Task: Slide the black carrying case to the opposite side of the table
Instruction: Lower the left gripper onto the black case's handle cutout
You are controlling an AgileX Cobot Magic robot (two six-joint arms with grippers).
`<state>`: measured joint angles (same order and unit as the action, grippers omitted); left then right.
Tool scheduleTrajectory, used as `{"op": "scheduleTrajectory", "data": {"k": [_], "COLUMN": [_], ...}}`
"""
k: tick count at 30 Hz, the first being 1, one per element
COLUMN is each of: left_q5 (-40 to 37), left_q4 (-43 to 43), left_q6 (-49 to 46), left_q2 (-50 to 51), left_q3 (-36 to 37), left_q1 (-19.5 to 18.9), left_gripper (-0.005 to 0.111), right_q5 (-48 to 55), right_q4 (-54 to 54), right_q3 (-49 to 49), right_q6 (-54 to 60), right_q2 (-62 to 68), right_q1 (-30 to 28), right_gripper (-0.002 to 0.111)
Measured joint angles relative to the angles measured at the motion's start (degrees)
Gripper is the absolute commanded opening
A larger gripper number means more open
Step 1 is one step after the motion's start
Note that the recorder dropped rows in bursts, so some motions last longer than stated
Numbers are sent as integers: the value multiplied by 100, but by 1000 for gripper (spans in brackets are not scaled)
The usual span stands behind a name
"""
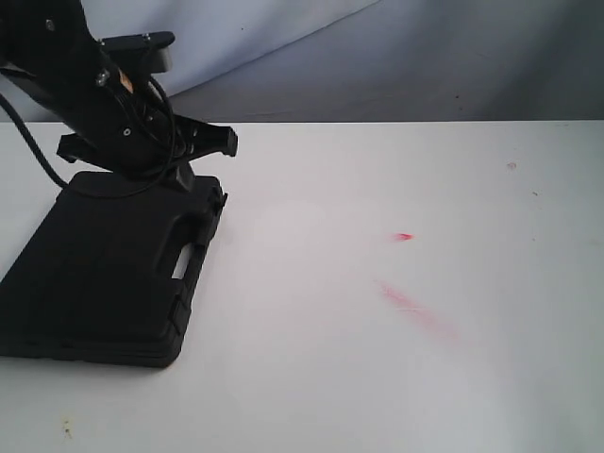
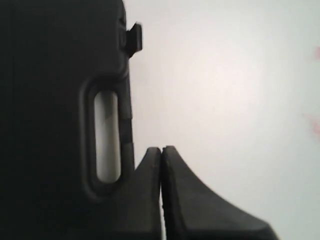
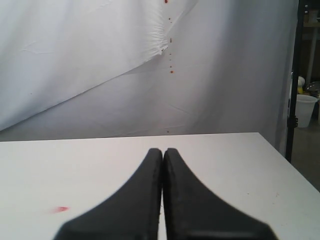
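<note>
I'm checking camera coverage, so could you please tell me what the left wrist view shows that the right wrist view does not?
Only the left wrist view shows the case, with its handle slot and latch, beside the shut left claw. Only the right wrist view shows the shut right claw, the white backdrop sheet and a white bucket past the table. Both show that white table with red marks.

white backdrop sheet, white bucket

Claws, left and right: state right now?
Left claw: closed, holding nothing, tips by the handle edge of the case.
Right claw: closed, holding nothing, away from the case.
</note>
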<state>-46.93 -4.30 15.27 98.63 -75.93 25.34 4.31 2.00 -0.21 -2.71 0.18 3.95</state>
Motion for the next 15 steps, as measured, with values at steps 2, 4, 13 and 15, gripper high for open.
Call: {"op": "scheduleTrajectory", "data": {"k": [2,4,13,15], "left_q5": [182,274,-84,-84], "left_q4": [-139,-180,311,311], "left_q6": [-39,29,598,624], "left_q2": [0,12,784,969], "left_q3": [-9,-25,-47,-47], "left_q1": [0,0,0,0], "left_gripper": [0,0,0,0], "right_q5": [0,0,0,0], "right_q4": [0,0,0,0], "right_q3": [0,0,0,0], "right_q6": [0,0,0,0], "right_q2": [0,0,0,0], "right_q1": [0,0,0,0], "right_gripper": [0,0,0,0]}}
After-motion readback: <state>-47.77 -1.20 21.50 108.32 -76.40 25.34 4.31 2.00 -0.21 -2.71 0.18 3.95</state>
